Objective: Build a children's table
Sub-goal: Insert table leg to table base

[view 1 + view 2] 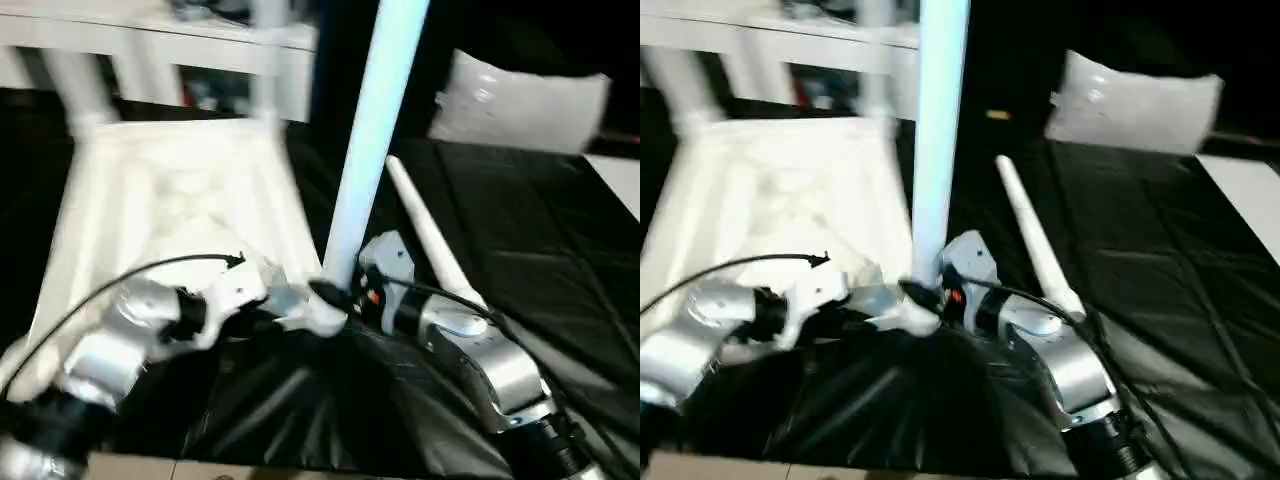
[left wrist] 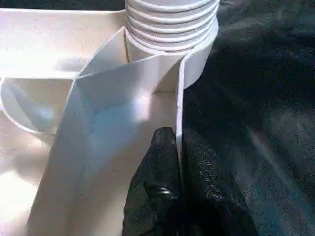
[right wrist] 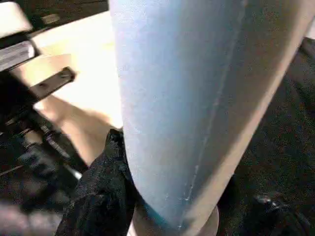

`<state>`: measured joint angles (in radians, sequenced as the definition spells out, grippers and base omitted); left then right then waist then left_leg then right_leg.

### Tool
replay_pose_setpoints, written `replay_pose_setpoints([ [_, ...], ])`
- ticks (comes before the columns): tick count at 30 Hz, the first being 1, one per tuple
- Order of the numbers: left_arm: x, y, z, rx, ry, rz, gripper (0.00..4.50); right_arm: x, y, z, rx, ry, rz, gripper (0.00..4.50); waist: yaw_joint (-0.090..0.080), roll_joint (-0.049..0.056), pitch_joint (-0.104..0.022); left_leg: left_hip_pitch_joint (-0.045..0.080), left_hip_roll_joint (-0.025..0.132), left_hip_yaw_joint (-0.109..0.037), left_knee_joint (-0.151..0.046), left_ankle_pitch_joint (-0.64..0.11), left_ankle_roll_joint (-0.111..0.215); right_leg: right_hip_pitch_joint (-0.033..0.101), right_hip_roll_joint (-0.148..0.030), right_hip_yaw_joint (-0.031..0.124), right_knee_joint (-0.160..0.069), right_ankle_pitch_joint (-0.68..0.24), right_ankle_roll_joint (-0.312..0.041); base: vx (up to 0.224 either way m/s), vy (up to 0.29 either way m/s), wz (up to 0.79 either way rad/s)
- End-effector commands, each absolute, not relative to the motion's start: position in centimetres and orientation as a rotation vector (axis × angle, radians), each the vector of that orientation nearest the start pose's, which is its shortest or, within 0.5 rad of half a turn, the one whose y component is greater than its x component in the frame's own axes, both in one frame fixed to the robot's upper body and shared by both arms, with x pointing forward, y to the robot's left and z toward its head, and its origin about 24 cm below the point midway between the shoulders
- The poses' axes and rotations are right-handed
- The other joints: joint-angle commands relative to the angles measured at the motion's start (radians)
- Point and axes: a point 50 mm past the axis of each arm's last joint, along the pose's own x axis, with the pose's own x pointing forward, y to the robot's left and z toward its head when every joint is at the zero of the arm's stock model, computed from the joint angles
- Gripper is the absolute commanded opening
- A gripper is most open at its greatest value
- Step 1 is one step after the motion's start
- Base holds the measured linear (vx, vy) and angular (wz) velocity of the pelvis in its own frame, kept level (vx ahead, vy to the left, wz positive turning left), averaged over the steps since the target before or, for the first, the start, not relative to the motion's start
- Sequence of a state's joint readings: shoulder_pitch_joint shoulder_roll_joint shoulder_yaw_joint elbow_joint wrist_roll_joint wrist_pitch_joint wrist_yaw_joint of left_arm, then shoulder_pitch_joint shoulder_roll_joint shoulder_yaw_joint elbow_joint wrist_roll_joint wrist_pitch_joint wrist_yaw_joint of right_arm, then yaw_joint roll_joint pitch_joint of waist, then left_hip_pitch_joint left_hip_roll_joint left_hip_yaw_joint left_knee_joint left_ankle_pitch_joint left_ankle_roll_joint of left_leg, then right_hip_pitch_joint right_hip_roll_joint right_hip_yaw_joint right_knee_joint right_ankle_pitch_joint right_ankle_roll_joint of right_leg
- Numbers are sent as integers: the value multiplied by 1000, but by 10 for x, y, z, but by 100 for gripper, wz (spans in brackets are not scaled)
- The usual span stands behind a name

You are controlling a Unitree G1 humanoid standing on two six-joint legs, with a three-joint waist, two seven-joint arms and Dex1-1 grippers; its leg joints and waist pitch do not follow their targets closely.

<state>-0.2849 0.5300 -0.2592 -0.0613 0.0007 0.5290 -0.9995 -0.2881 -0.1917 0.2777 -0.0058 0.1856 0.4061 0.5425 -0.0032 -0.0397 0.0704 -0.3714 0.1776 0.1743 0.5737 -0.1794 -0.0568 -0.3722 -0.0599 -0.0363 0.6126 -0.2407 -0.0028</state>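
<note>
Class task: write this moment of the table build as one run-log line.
left gripper: shut on table top rim | right gripper: shut on upright leg at near corner socket | spare leg: lying on black cloth

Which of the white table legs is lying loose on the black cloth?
The tapered leg beside the right forearm: it lies flat on the black cloth, while the other legs stand upright in the tabletop sockets.

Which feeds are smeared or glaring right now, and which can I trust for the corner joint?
Head views: motion smear over the table top and left forearm, glare washing out its ribs. Left wrist view: sharp on the threaded leg end at the corner socket; bright bloom inside the top. Right wrist view: leg so close that it blurs; the tool's finger is soft.
</note>
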Motion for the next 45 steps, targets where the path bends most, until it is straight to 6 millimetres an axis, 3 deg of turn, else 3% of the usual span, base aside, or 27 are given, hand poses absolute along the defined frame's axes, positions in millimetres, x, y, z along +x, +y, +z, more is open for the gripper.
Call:
replay_pose_setpoints([
  [1,260,127,91,424,390,-1105,0,274,-99,16,-104,496,689,188,-1,25,-30,9,58,-29,-95,-338,-56,9,-73,53,-84,-209,-180,0,0,0],
  [8,261,113,96,441,383,-1054,0,275,-95,15,-63,499,673,188,-5,24,-42,7,52,-18,-78,-181,-11,25,-67,51,-72,9,-213,0,0,0],
  [14,264,115,95,515,401,-1028,0,273,-93,14,-32,510,691,188,0,31,-40,15,54,-19,-82,-249,-28,21,-65,50,-79,-96,-204,0,0,0],
  [19,267,122,94,555,404,-1003,0,276,-92,15,-24,483,705,188,0,33,-41,16,53,-20,-82,-261,-36,21,-65,50,-79,-102,-202,0,0,0],
  [20,268,123,94,556,402,-1002,0,277,-91,16,-16,479,706,223,-1,34,-40,15,53,-20,-82,-263,-36,21,-66,51,-79,-103,-203,0,0,0],
  [22,270,124,95,552,397,-996,0,278,-91,16,-21,472,708,223,-1,34,-41,16,53,-20,-81,-259,-36,21,-66,51,-79,-102,-205,0,0,0],
  [24,272,124,95,551,388,-995,0,278,-91,16,-24,470,712,263,-1,33,-44,16,53,-20,-80,-246,-36,22,-64,50,-77,-81,-208,0,0,0],
  [30,276,124,95,532,344,-1023,0,279,-91,21,-29,421,746,312,13,34,-50,15,50,-15,-71,-180,-19,29,-65,49,-68,21,-226,0,0,0],
  [36,277,129,88,540,360,-1096,0,272,-102,28,-31,330,808,362,26,32,-55,13,50,-13,-65,-120,9,37,-64,47,-58,102,-237,0,0,0],
  [37,278,130,88,542,364,-1102,0,271,-104,29,-29,320,814,368,32,36,-55,14,51,-12,-63,-110,20,36,-66,47,-58,111,-239,0,0,0],
  [40,279,136,85,568,384,-1145,0,267,-112,32,-34,285,826,401,38,34,-55,15,51,-11,-61,-107,26,36,-65,47,-56,111,-239,0,0,0],
  [41,280,137,85,576,388,-1160,0,266,-114,34,-32,274,830,401,38,42,-58,17,50,-12,-61,-111,24,36,-64,46,-58,114,-240,0,0,0],
  [42,280,138,84,579,389,-1166,0,266,-115,34,-32,270,831,404,39,44,-58,16,51,-14,-61,-112,22,37,-65,45,-56,115,-241,0,0,0],
  [45,279,143,80,619,399,-1256,0,261,-128,42,-31,222,880,444,40,42,-60,13,50,-15,-60,-130,23,40,-66,44,-55,108,-248,0,0,0],
])
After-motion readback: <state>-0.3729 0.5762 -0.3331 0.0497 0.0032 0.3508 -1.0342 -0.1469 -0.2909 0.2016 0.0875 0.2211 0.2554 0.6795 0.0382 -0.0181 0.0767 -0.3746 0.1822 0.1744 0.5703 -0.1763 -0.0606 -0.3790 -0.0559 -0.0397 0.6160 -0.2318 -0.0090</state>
